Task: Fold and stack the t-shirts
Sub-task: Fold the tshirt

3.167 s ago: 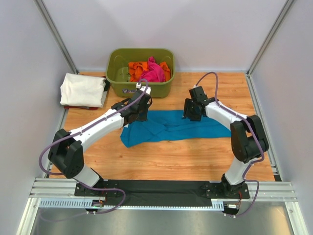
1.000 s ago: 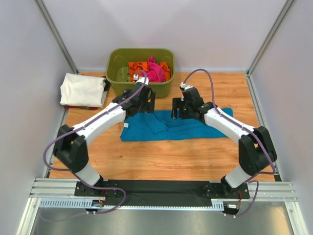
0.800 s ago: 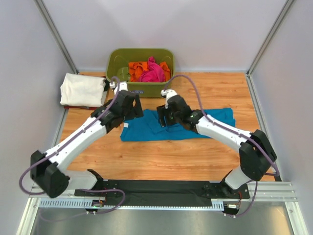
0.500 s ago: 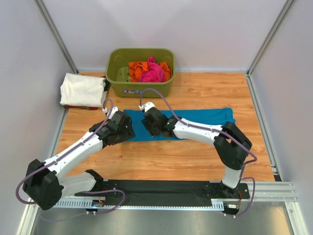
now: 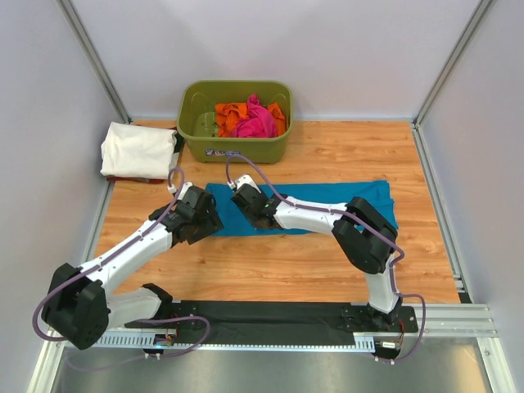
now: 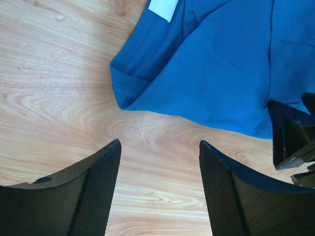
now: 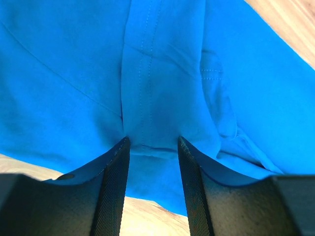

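Note:
The teal-blue t-shirt (image 5: pixel 327 201) lies flattened as a long strip across the table's middle. My left gripper (image 5: pixel 202 223) stands open just in front of the strip's left corner, and only bare wood shows between its fingers (image 6: pixel 158 143). That corner (image 6: pixel 221 64) with its white label (image 6: pixel 162 7) lies just ahead of the left gripper. My right gripper (image 5: pixel 248 210) is pressed down onto the shirt near its left end. Its jaws are partly closed, with a seam ridge of teal cloth (image 7: pixel 157 59) between the fingertips (image 7: pixel 153 140). Its fingers (image 6: pixel 290 137) show at the right of the left wrist view.
An olive-green tub (image 5: pixel 237 149) at the back holds pink (image 5: pixel 258 121) and orange (image 5: pixel 229 115) shirts. A folded white t-shirt (image 5: pixel 137 149) rests on the table's back left corner. White walls close in both sides.
Both arms have swept left and toward the near side along the shirt, which now lies straighter and flatter. The left pair of jaws has widened, the right pair narrowed a little.

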### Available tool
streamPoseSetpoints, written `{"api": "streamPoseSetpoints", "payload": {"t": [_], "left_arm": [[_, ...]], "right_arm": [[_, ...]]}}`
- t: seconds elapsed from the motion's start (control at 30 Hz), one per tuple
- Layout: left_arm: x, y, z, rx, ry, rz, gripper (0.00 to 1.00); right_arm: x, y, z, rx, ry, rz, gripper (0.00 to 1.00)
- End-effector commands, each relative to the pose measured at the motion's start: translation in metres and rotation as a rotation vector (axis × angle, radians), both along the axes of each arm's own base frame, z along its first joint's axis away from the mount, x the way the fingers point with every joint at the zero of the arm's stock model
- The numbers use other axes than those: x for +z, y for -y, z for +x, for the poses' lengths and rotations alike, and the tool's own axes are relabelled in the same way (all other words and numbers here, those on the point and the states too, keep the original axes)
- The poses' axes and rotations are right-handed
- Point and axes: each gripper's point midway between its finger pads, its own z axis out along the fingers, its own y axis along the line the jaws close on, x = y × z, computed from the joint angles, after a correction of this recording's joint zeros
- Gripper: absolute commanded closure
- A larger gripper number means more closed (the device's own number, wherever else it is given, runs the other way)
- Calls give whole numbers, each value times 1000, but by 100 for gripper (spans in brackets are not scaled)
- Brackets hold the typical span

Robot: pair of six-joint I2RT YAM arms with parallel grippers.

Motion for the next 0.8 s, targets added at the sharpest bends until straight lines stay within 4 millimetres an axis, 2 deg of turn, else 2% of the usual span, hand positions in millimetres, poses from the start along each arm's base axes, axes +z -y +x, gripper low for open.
{"api": "streamPoseSetpoints", "payload": {"t": [0.0,0.13,0.17,0.23,0.27,0.33,0.43,0.63,0.77], "left_arm": [[1,6,9,-19,17,-32,29],[-4,9,12,-27,8,-40,30],[-4,8,12,-26,7,-39,30],[-6,10,12,-29,2,-41,31],[-8,9,12,-27,-4,-40,31],[-9,10,13,-31,-5,-40,32],[-10,10,15,-31,0,-37,33],[-14,14,19,-37,-8,-37,34],[-18,16,20,-43,-18,-39,35]], "right_arm": [[9,-4,10,-13,36,-1,54],[5,-2,10,-21,34,-12,61],[6,-1,10,-22,37,-12,69],[6,1,12,-31,46,-20,78],[7,3,13,-37,49,-22,88],[9,5,15,-48,53,-21,98],[18,9,20,-72,57,1,100],[48,23,36,-141,70,65,100],[61,39,51,-193,57,114,100]]}}
